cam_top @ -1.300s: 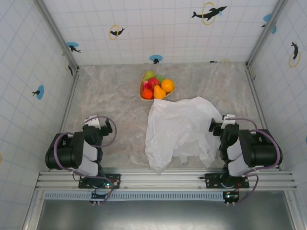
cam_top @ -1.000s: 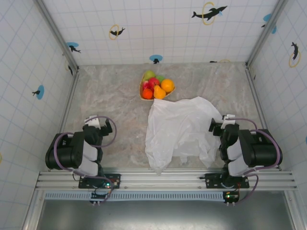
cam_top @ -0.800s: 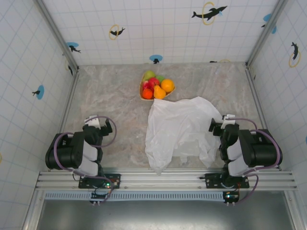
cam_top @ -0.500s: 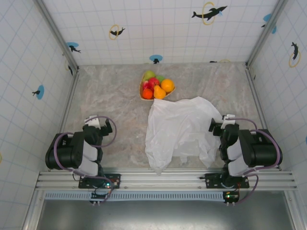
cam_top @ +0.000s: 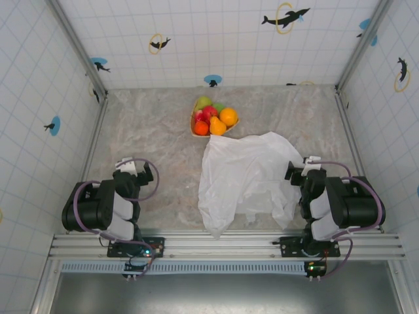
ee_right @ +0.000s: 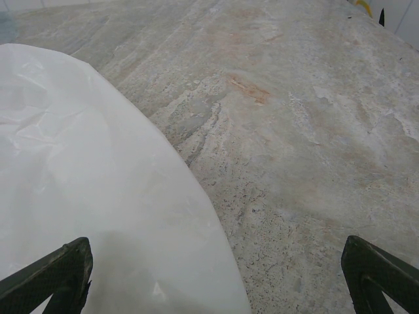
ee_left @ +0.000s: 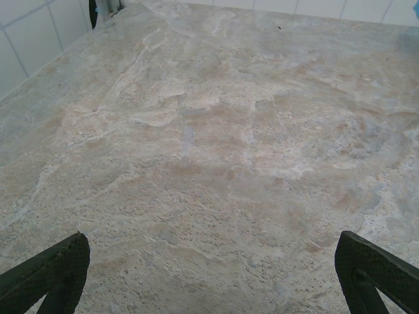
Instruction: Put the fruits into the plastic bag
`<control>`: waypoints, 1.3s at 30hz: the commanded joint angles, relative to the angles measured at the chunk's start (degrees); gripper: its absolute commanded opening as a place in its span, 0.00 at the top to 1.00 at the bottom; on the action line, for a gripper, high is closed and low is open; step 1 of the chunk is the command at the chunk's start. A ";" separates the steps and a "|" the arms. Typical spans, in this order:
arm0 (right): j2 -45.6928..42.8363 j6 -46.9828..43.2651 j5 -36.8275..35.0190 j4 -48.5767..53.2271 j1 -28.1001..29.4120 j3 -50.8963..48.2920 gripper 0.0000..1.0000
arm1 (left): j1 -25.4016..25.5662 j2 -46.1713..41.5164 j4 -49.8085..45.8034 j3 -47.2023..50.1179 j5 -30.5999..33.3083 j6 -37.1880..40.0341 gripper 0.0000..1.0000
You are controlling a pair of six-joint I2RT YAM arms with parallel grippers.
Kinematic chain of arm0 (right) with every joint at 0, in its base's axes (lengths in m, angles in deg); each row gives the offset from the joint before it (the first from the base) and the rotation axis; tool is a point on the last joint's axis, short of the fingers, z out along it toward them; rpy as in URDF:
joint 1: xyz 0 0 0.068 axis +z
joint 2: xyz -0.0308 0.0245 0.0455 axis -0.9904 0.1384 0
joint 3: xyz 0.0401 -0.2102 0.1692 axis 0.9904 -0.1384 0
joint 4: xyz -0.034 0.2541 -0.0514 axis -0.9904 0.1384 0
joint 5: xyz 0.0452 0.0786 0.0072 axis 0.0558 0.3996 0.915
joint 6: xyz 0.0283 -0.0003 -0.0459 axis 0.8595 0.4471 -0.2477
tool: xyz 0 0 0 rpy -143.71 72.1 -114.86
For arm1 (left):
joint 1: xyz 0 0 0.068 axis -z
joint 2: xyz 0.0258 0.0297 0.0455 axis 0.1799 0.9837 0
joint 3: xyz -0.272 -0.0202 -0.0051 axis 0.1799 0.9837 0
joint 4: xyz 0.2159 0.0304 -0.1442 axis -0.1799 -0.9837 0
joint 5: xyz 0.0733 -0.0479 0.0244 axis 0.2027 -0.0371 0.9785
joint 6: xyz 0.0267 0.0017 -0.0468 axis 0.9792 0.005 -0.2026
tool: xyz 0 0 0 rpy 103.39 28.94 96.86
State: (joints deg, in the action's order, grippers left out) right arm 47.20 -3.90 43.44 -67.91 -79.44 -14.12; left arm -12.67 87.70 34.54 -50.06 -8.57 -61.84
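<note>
We have bagged nothing yet
Fruits [cam_top: 213, 118] sit on the plate [cam_top: 193, 123] by the bag [cam_top: 245, 176]; our left gripper [ee_left: 211, 269] and right gripper [ee_right: 216, 271] gape wide, empty.

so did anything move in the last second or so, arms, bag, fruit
Nothing visibly changed. The left arm and right arm stay folded at the near edge, jaws open and empty. The fruits are still piled on the heart-shaped plate, and the plastic bag lies spread out nearer the arms as before.
</note>
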 commanded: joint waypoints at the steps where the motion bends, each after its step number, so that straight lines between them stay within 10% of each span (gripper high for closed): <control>1: -0.36 -0.01 -1.72 -2.73 0.19 -0.61 0.00 | -0.35 -0.18 1.63 0.21 -1.99 -0.44 0.02; 7: -12.91 2.50 -10.75 9.80 1.01 0.86 0.00 | -0.24 -10.78 -19.41 -6.38 0.58 -2.92 0.02; 14: -34.52 10.24 -14.00 31.28 -3.77 8.16 0.00 | -0.20 -22.22 -47.02 -19.11 2.66 -23.60 0.02; 24: -39.36 7.90 -0.24 50.59 1.87 23.69 0.00 | 3.89 -26.54 -67.55 -36.03 -16.42 -32.63 0.02; 31: -28.70 -6.02 -2.19 67.72 18.09 37.71 0.00 | 16.80 -26.93 -70.90 -36.93 -16.25 -35.74 0.03; 39: -18.67 -6.56 -0.20 73.19 23.27 39.66 0.00 | 39.31 -17.12 -76.28 -36.29 -5.43 -35.82 0.03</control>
State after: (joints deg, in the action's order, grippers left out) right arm 26.74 -8.38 42.91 1.55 -56.77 25.11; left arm 22.10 67.85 -37.19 -85.73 -19.60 -97.27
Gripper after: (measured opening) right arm 0.998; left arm 0.970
